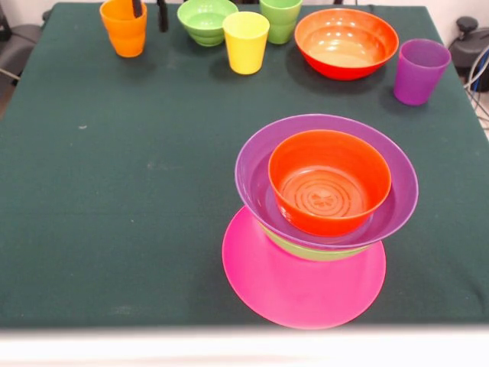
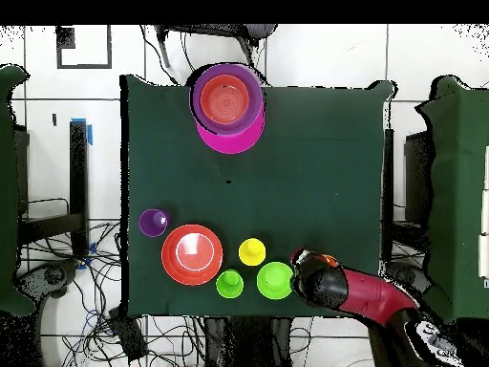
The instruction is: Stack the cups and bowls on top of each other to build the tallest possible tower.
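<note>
The tower stands near the front edge: a pink base [image 1: 304,287], a light green bowl [image 1: 321,251], a wide purple bowl [image 1: 252,164] and an orange-red bowl [image 1: 328,183] nested on top. It also shows in the overhead view [image 2: 227,100]. At the far side stand the orange cup [image 1: 122,30], ribbed green bowl [image 1: 206,19], yellow cup [image 1: 245,42], light green cup [image 1: 280,19], second orange-red bowl [image 1: 346,42] and purple cup [image 1: 419,70]. My gripper [image 1: 150,11] is open. One finger dips inside the orange cup and the other hangs outside its right wall.
In the overhead view the arm [image 2: 363,296] reaches in from the lower right and covers most of the orange cup [image 2: 328,259]. The loose cups and bowls stand close together in a row along the robot's edge of the table [image 1: 114,191].
</note>
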Controlling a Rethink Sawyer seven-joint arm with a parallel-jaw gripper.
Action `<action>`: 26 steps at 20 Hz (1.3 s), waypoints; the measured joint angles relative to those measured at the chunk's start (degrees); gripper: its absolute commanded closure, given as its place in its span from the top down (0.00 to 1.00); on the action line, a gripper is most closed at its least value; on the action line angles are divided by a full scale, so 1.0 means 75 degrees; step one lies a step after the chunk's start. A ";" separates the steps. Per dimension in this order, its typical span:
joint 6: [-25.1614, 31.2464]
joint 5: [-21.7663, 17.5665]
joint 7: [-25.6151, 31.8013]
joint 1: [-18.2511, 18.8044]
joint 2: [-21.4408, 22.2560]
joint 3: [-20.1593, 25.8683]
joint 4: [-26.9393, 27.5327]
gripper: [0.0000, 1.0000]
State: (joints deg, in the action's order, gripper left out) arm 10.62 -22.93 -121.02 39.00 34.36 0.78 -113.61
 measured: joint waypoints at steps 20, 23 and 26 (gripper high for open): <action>-0.0556 -0.0420 0.0000 -0.0839 -0.0823 -0.0732 0.0013 0.00; -0.0557 -0.0418 0.0000 -0.0886 -0.0751 -0.0751 0.0013 0.00; -0.0557 -0.0420 0.0000 -0.0881 -0.0547 -0.0748 0.0012 0.00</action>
State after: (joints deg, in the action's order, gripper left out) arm 6.44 -26.08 -121.02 32.40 30.25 -4.83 -113.52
